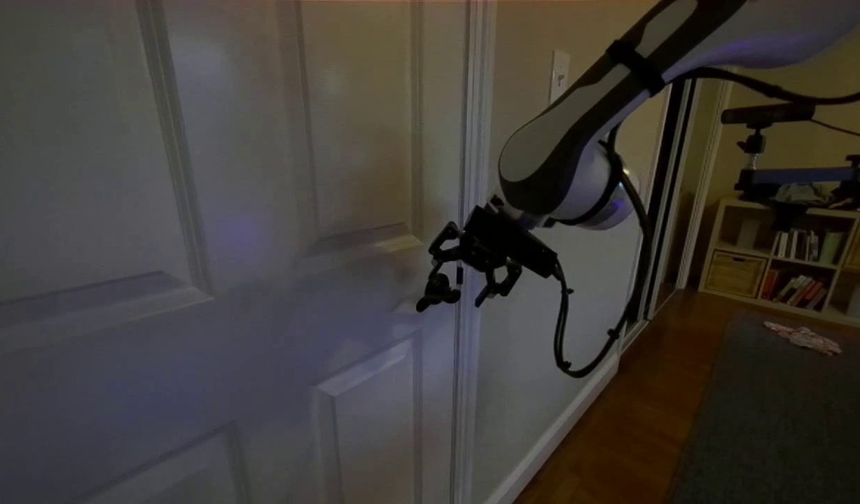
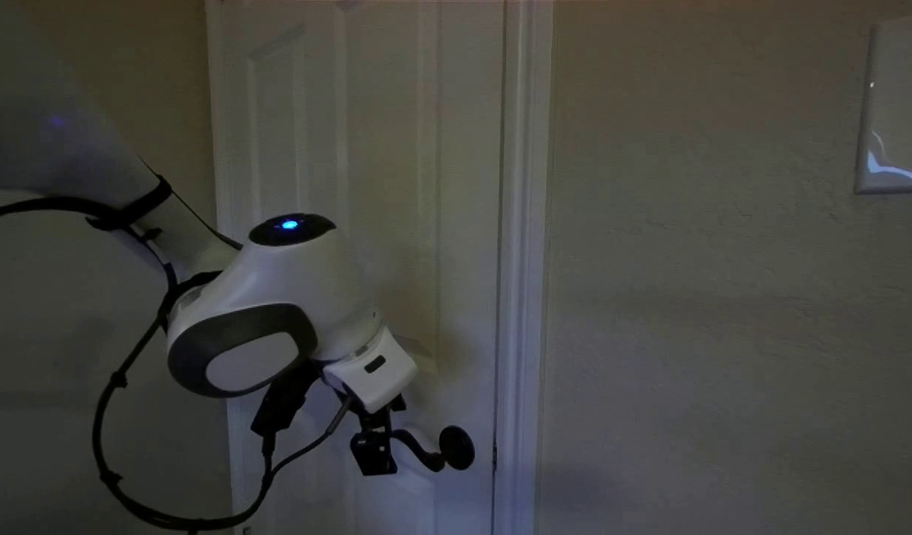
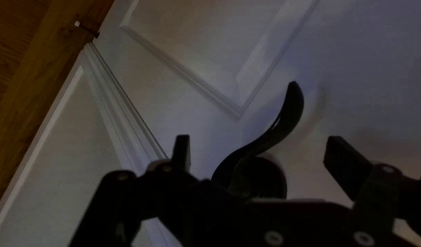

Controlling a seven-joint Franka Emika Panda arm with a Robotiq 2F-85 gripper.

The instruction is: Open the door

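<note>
We've got the gripper [image 3: 259, 151] tipped down at the lever [image 3: 279, 130], fingers [image 3: 181, 152] spread wide and pinching nothing. In the wrist view the lever sits in the gap between them, and our guess is that's the whole idea: one finger each side, ready to close on it or lean on it and push it down. Whether either finger actually touches it, we can't tell. In an exterior view the gripper overlaps the end of the lever farthest from its round base [image 2: 457, 447], which probably makes sense, since that's where we'd get the most leverage.

The door [image 1: 241, 308] is just beyond the fingers, and it looks closed to us: its edge lines up with the frame [image 3: 116, 111], which runs past one finger, on the side away from the lever's tip.

As for looks, it's white with raised rectangular panels [image 1: 360, 119], pretty dim light, bluish sheen in places. The lever's dark and wavy, kind of a lazy S, and looks roughly level from outside, so we'd say it isn't pushed down yet.
</note>
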